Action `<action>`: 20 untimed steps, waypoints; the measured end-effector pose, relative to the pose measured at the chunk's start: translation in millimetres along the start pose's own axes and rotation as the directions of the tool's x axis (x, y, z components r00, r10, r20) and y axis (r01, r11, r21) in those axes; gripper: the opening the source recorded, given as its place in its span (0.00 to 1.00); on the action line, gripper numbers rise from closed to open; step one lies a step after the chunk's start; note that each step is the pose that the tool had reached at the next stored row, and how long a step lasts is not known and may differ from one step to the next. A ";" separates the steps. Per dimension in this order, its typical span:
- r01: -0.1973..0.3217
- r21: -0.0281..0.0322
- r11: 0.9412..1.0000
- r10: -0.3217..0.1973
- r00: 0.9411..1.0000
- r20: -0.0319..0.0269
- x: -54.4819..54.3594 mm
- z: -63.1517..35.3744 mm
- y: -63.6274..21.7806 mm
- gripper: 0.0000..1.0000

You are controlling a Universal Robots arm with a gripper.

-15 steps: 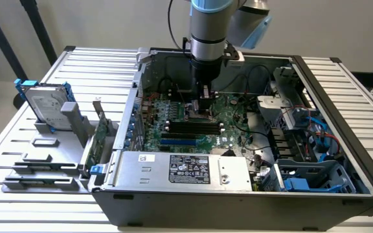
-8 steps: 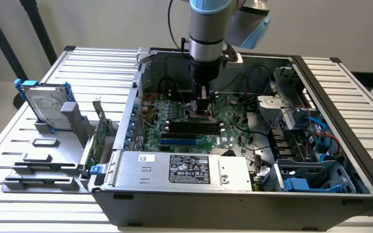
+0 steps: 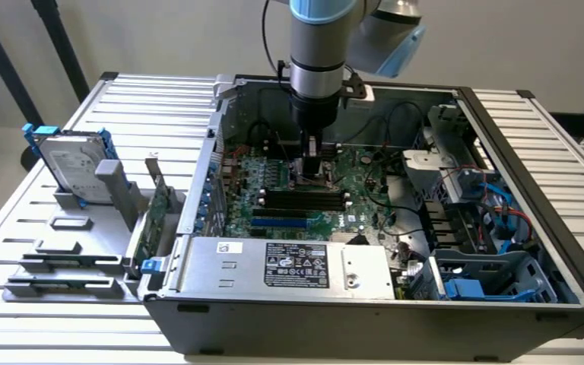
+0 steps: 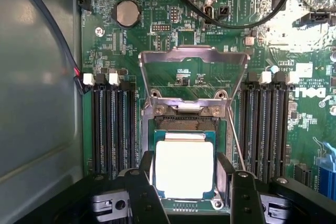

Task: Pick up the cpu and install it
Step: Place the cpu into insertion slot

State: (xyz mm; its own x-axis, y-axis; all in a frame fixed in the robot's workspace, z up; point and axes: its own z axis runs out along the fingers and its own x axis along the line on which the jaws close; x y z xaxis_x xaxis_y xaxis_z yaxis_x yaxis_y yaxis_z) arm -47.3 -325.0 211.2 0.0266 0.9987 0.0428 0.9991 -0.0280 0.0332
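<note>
The cpu (image 4: 184, 169), a flat square chip with a pale metal top and a green rim, sits level in or just above the open socket (image 4: 184, 121) on the green motherboard (image 4: 131, 35). My gripper (image 4: 186, 157) straddles it, and its black fingers (image 4: 146, 182) press against the chip's two opposite edges. The socket's metal load plate (image 4: 193, 59) is flipped up behind the chip. In the exterior view my gripper (image 3: 313, 169) reaches straight down into the open computer case (image 3: 535, 251), at the middle of the board.
Black memory slots (image 4: 107, 129) flank the socket on both sides, and black cables (image 4: 231, 22) cross the board beyond it. A silver box with a black label (image 3: 292, 266) fills the case's near side. Outside the case, a hard drive with blue brackets (image 3: 69, 163) stands in a grey rack.
</note>
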 end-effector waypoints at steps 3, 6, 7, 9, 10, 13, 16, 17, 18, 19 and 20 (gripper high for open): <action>0.000 -0.002 1.000 0.000 1.000 0.000 -0.1 0.8 -0.1 0.55; 0.000 -0.004 1.000 0.000 1.000 0.000 -0.1 1.3 0.0 0.55; 0.000 -0.004 1.000 0.000 1.000 0.000 -0.1 1.4 0.0 0.55; 0.000 -0.004 1.000 0.000 1.000 0.000 -0.1 1.6 0.3 0.55; 0.000 -0.004 1.000 0.000 1.000 0.000 -0.1 1.7 0.6 0.55; 0.000 -0.004 1.000 0.000 1.000 0.000 0.0 2.1 2.1 0.55; 0.000 -0.004 1.000 0.000 1.000 0.000 0.0 2.2 3.1 0.55; 0.000 -0.004 1.000 0.000 1.000 0.000 0.0 2.4 3.1 0.55; -0.001 -0.004 1.000 0.001 1.000 0.000 -0.1 2.5 3.1 0.55; -0.001 -0.004 1.000 0.001 1.000 0.001 -0.2 2.6 3.1 0.55; -0.001 -0.004 1.000 0.001 1.000 0.002 -0.1 2.8 3.2 0.55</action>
State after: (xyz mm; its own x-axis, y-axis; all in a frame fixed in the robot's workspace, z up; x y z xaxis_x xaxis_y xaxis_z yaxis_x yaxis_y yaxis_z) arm -44.0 -325.2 208.5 0.0278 0.9988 0.0409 0.9989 -0.0294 0.0376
